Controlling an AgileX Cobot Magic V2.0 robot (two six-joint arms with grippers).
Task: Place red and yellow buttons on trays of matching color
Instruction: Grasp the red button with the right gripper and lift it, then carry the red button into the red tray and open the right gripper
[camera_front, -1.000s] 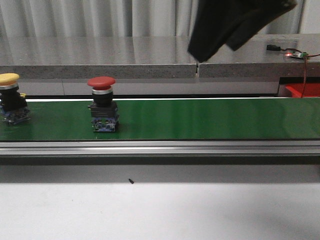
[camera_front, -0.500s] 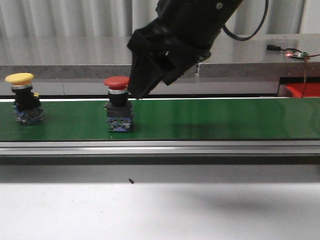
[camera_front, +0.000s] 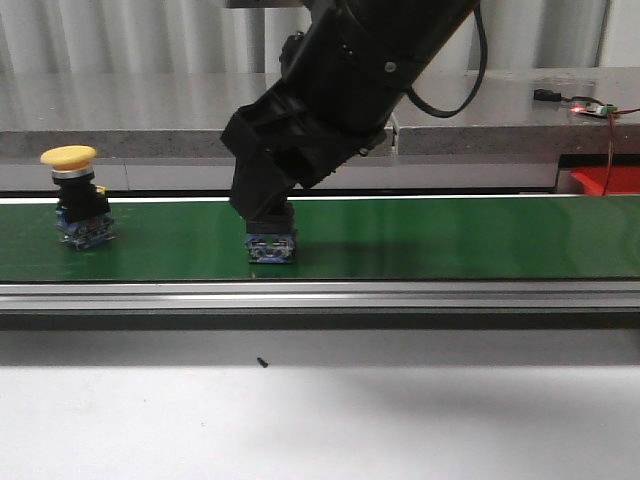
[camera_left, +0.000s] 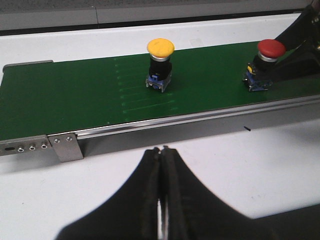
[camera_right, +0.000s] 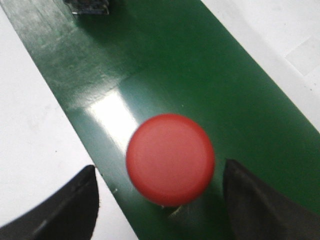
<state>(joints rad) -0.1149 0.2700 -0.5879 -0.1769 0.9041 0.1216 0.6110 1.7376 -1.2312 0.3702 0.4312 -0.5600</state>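
While the right gripper (camera_right: 160, 200) straddles the red mushroom-head button (camera_right: 170, 159), jaws spread | you close next | left gripper (camera_left: 161, 165) clenched, idle.

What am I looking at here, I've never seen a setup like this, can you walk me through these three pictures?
This is a robot with two arms, each ending in a two-fingered gripper. The wide picture looks forward over a green conveyor belt. The other two come from small cameras on the wrists.

Two push buttons stand upright on the belt: a yellow button and a red button. In the wide picture the black right arm hides the red cap; only the button's base shows.

The right wrist picture looks straight down on the red cap, with the right gripper open, one dark finger on each side. Whether they touch it I cannot tell, so nothing is clearly held.

The left gripper is shut and empty, above the white table in front of the belt.
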